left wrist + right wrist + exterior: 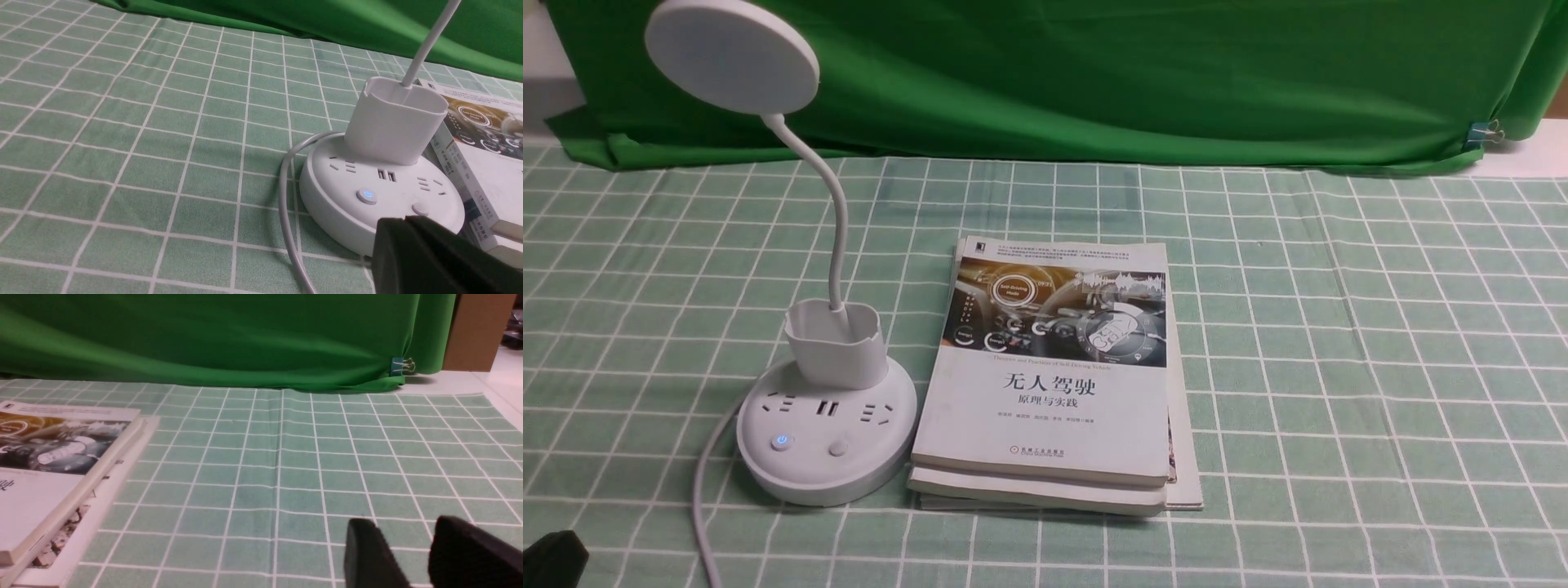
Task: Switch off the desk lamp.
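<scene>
The white desk lamp stands at the left in the front view: disc head (732,55), bendy neck (832,220), cup holder (835,343), round base (825,433) with sockets. A blue-lit button (781,442) and a plain button (838,447) sit on the base's near side. In the left wrist view the base (380,196) shows the lit button (366,194) and the plain button (420,209). My left gripper (406,220) is shut and empty, in the air at the near left corner of the front view, well away from the base. My right gripper (402,531) is open and empty over bare cloth.
A stack of books (1054,376) lies right beside the lamp base, also seen in the right wrist view (53,465). The lamp's white cord (704,490) runs off the near-left. A green backdrop (1094,73) hangs behind the checked tablecloth (1339,367).
</scene>
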Motion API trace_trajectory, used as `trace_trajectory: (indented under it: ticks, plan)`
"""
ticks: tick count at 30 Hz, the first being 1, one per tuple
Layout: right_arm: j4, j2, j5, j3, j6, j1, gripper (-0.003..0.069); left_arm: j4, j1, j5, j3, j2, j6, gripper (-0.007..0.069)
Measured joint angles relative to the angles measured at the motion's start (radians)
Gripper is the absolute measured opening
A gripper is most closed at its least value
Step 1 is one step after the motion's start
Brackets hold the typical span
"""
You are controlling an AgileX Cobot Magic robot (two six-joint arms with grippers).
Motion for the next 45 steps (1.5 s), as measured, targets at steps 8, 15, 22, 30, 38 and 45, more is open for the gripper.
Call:
trace_trajectory:
  ticks: [8,15,22,30,38,45]
  plan:
    - [0.000,0.000,0.000,0.000,0.000,0.000,0.0242,0.000,0.000,0.000,0.000,0.000,0.000,0.0000]
    - [0.000,0.000,0.000,0.000,0.000,0.000,0.0242,0.000,0.000,0.000,0.000,0.000,0.000,0.0000]
    - [0.000,0.000,0.000,0.000,0.000,0.000,0.0242,0.001,-0.001,0.000,0.000,0.000,0.000,0.0000]
    - [0.000,0.000,0.000,0.000,0.000,0.000,0.0242,0.004,-0.001,0.000,0.000,0.000,0.000,0.0000]
    - [0.000,0.000,0.000,0.000,0.000,0.000,0.0242,0.013,-0.001,0.000,0.000,0.000,0.001,0.0000]
    - [0.000,0.000,0.000,0.000,0.000,0.000,0.0242,0.015,-0.001,0.000,0.000,0.000,0.001,0.0000]
